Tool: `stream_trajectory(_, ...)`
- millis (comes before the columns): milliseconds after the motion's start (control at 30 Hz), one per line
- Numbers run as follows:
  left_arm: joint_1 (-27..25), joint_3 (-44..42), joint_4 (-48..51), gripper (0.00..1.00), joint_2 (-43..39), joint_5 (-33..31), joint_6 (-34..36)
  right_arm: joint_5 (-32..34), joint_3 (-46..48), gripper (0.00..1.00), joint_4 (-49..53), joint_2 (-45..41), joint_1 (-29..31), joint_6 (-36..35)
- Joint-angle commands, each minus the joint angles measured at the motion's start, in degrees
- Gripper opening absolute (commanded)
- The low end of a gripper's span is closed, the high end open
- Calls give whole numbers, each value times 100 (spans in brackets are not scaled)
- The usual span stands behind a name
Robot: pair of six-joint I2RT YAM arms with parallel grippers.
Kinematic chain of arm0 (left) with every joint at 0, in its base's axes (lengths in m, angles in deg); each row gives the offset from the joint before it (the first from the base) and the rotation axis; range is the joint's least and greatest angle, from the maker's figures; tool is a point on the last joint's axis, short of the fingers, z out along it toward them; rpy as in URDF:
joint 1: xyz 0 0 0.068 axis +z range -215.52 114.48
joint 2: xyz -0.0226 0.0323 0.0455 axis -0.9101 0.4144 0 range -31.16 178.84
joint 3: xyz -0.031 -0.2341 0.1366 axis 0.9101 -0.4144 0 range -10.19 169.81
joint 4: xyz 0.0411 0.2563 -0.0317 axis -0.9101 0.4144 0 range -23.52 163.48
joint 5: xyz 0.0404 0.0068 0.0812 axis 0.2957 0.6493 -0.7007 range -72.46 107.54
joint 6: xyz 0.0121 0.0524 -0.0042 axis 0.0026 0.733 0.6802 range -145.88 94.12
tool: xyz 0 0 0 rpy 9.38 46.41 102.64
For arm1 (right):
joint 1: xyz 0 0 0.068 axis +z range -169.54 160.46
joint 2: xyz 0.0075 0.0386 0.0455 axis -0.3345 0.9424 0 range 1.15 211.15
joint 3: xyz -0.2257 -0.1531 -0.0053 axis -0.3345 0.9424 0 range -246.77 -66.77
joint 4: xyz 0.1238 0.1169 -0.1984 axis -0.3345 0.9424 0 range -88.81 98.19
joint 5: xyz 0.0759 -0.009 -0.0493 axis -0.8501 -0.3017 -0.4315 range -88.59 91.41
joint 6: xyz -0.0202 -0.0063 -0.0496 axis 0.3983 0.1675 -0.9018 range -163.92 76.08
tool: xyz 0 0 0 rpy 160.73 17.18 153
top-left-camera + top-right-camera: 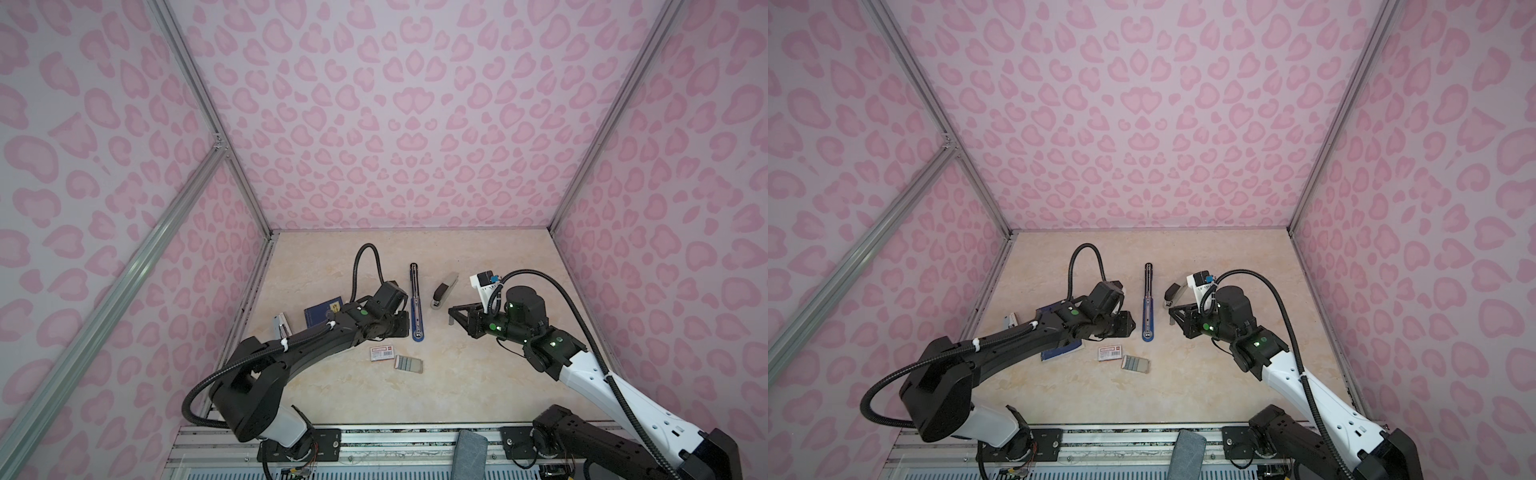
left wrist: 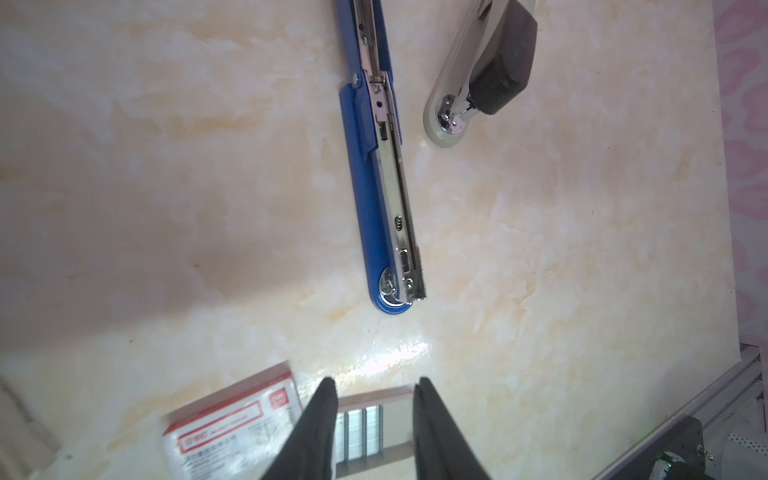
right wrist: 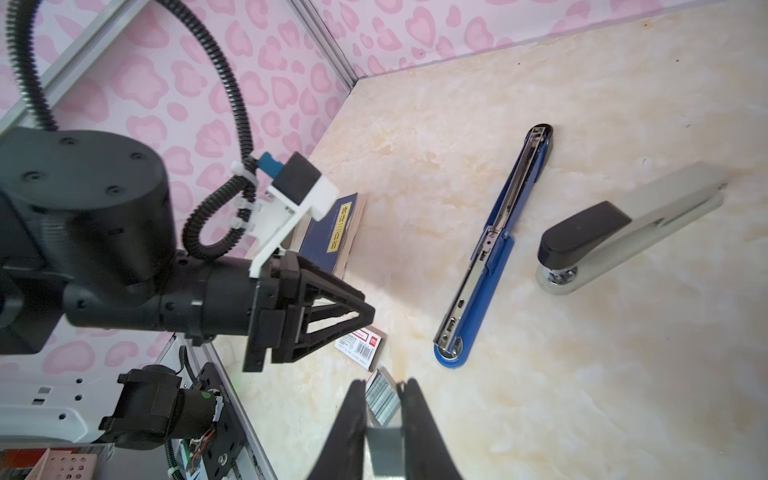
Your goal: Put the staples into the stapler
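One staple strip point(image 3: 384, 453) in right hand point(image 3: 383, 380)

staples point(image 1: 404, 362) in tray point(image 1: 417, 367), box point(image 1: 382, 353) just left, opened stapler point(image 1: 415, 307) behind

The tabletop point(image 2: 166, 187) is gleaming like polished marble-look laminate and throwing back a bright glare. The blue stapler point(image 2: 365, 199) is showing smooth blue plastic around a shiny metal channel. The grey stapler point(image 3: 665, 208) is looking matt, with a black plastic cap and a chrome-bright anvil. The staples point(image 2: 361, 432) are glinting as dull grey metal in a pale card tray point(image 2: 374, 392). A staple strip point(image 3: 384, 449) is showing flat grey metal. The box point(image 2: 232, 419) is looking like printed, faintly glossy paperboard.
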Motion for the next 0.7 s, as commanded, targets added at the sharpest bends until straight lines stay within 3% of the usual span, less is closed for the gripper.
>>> stream_trajectory(0,172,-414,-135,44,-618,-335,-89,442,-234,19,58,352,167,-78)
stream_trajectory(167,596,-1016,-90,48,-1511,-316,-140,1127,-796,19,227,1107,508,-35)
stream_trajectory(333,770,-1306,5,48,-1889,-231,-186,2116,-1574,19,718,1937,830,187)
stream_trajectory(500,807,-1456,-8,48,-2040,-196,-217,2465,-2052,19,815,2603,973,324)
stream_trajectory(667,824,-1556,66,48,-2214,-237,-191,2530,-2078,23,849,2699,1055,344)
